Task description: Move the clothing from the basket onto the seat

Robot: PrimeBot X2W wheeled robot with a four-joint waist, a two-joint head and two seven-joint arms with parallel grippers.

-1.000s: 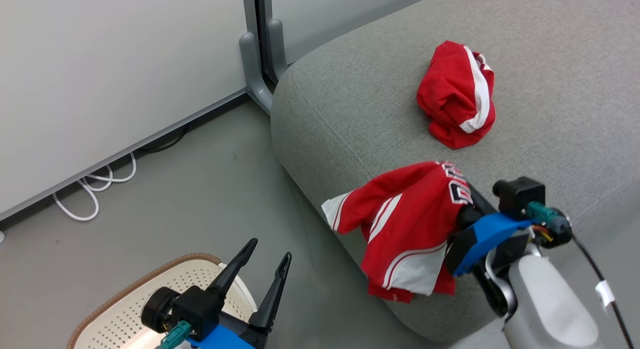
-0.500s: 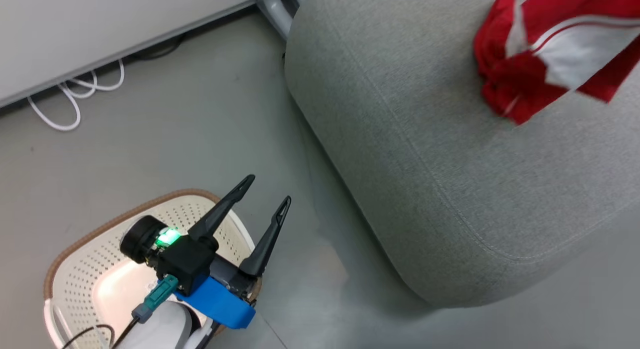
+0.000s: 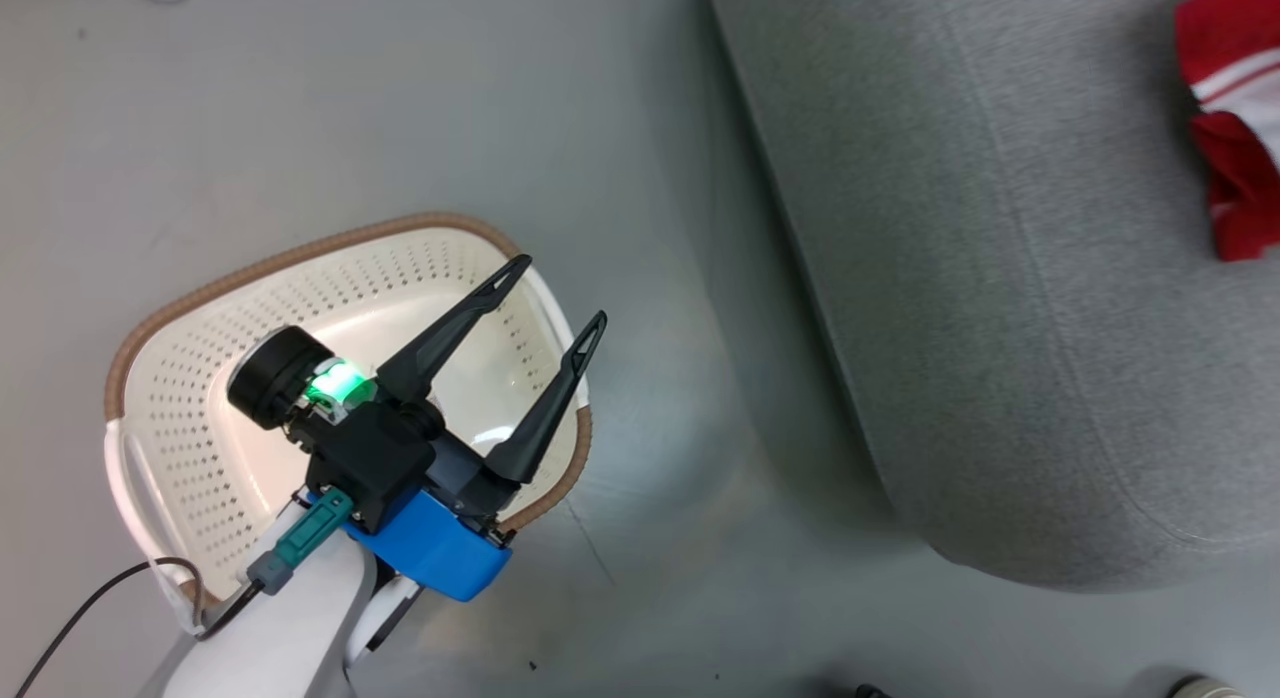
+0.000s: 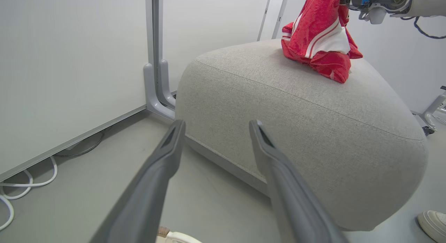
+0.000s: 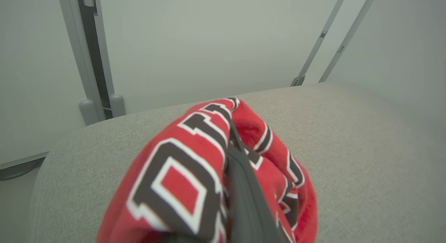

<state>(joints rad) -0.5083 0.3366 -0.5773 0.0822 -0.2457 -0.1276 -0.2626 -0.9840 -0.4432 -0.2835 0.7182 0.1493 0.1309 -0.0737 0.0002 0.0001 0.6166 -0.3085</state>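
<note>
Upper right, the shirt (image 4: 318,37) clamped in the right claw (image 5: 232,138) should be lowered fully onto the seat (image 4: 299,107); left claw (image 3: 562,290) apart.

Basket (image 3: 180,408) on the floor (image 3: 400,98) left of the seat (image 3: 1000,278), clothing (image 3: 1235,168) atop it.

The left gripper (image 3: 560,290) has two long, tapering black fingers (image 3: 450,328) and a black housing (image 3: 370,458) lit green. Behind it sit a blue bracket (image 3: 430,556), teal plug (image 3: 312,528) and white forearm (image 3: 290,628).
</note>
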